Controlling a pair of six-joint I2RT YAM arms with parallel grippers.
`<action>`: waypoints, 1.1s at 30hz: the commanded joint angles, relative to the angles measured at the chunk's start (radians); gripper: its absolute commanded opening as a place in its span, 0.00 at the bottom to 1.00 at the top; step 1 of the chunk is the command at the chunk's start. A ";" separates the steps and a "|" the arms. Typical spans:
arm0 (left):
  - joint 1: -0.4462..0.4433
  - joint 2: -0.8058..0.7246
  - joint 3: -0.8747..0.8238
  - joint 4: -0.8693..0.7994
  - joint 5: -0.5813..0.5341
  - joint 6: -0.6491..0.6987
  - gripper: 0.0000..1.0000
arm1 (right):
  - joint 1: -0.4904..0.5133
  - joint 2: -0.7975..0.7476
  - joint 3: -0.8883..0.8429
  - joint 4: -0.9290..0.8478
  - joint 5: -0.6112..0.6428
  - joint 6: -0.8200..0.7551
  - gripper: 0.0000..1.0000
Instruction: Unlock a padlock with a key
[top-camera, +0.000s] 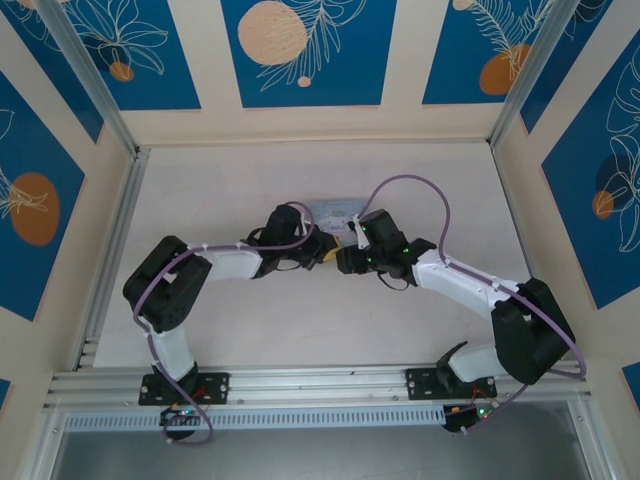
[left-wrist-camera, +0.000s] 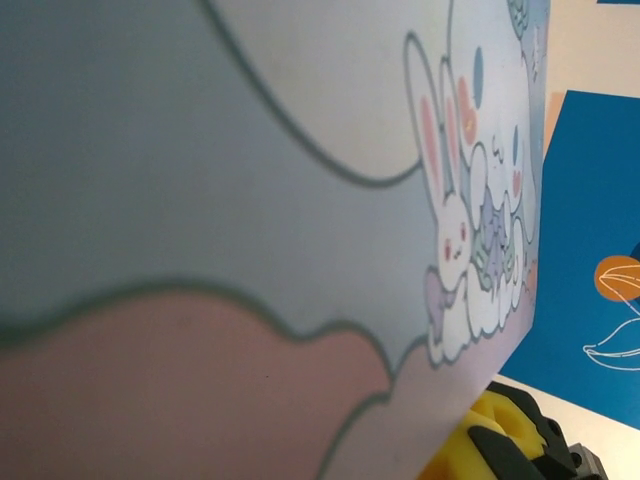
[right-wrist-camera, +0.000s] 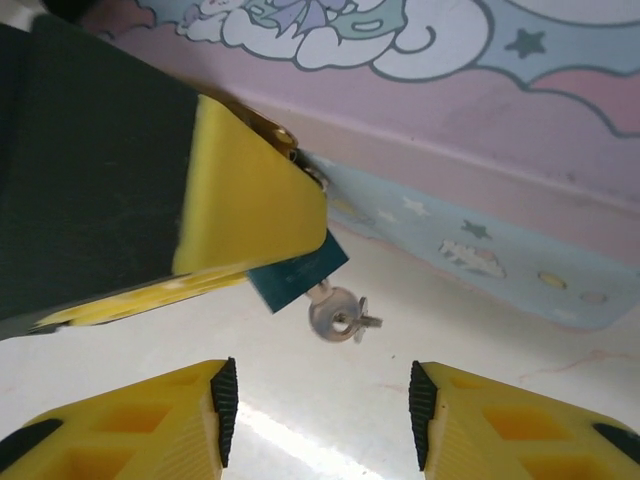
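The key (right-wrist-camera: 338, 314) is seen seated in the underside of the padlock (right-wrist-camera: 300, 277), with its round silver head hanging just below the blue body. The padlock is held up just in front of the tin (right-wrist-camera: 480, 120), above the middle of the table (top-camera: 300, 330). It is half covered by a yellow finger (right-wrist-camera: 250, 200) of the left gripper (top-camera: 322, 252). Whether that gripper is clamped on it cannot be told, since the second finger is hidden.

The right gripper (right-wrist-camera: 320, 405) is held with its fingers spread apart, and the key's head lies just beyond the gap, not yet touched. The step in hand is judged to be gripping and turning the key. The fingers should be advanced until the pads flank the flat head, then closed squarely across it. The wrist should be rolled about the key's own axis, so that the small head is not levered sideways or drawn out.
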 joint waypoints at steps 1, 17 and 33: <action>0.010 -0.047 0.040 -0.069 0.057 0.025 0.00 | 0.019 0.031 0.043 -0.013 0.090 -0.092 0.48; 0.017 -0.059 0.052 -0.101 0.084 0.042 0.00 | 0.073 0.151 0.140 -0.023 0.161 -0.130 0.33; 0.017 -0.056 0.016 -0.086 0.086 0.049 0.00 | -0.009 0.123 0.148 -0.002 -0.049 -0.005 0.00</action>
